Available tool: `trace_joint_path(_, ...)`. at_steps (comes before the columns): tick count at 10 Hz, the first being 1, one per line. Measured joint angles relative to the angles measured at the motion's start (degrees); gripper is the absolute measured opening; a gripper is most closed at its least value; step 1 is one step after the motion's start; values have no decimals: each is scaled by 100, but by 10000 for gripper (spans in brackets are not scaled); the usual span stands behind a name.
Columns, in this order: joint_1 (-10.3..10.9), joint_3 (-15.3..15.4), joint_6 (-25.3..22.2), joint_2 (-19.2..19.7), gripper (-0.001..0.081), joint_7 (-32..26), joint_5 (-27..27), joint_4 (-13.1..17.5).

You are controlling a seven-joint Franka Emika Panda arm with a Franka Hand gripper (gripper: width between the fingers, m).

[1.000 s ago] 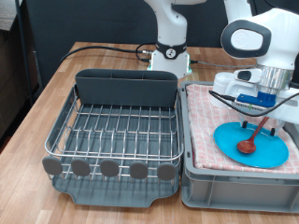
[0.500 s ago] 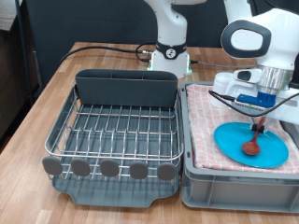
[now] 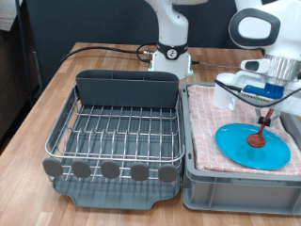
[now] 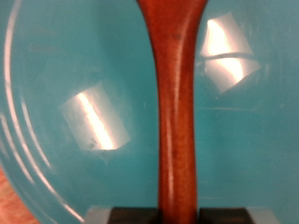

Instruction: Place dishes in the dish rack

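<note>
Wooden surface (image 3: 56, 94), black cables trailing behind the white robot base (image 3: 172, 55). On it stand the dish rack (image 3: 118, 132) and, beside it, a grey tub (image 3: 240, 184) lined with pink checked cloth (image 3: 207, 127).

End effector (image 3: 267, 111) is seen over the tub, well apart from the rack. The dark-brown wooden spoon (image 3: 258, 135) is clamped at its handle between the fingers, as the wrist view confirms: the handle (image 4: 176, 112) runs straight out from the grip. The spoon is held at a low slant, bowl down. Directly beneath the end effector lies the light-blue plate (image 3: 252, 146); whether the spoon bowl touches the plate or hangs just above it cannot be told. A white mug is in view in the tub. The rack's wire grid is seen to carry nothing.

Risks, as judged: the grip is taken high on a smooth, narrow handle, so the spoon could swing or slip in transit. If the bowl drags, the plate could be shifted on the cloth. A spoon this slim could drop through the wire grid if released flat.

Arm pose: wrist pointed down at a tilt, forearm rising out of the exterior view's top.
</note>
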Motion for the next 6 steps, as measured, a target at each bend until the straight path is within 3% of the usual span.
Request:
trace_joint_path(4,-22,155,-582,-863,89,-850,1508,-108)
trace_joint_path(6,-21,152,-901,-1317,89,-947,2163,-214)
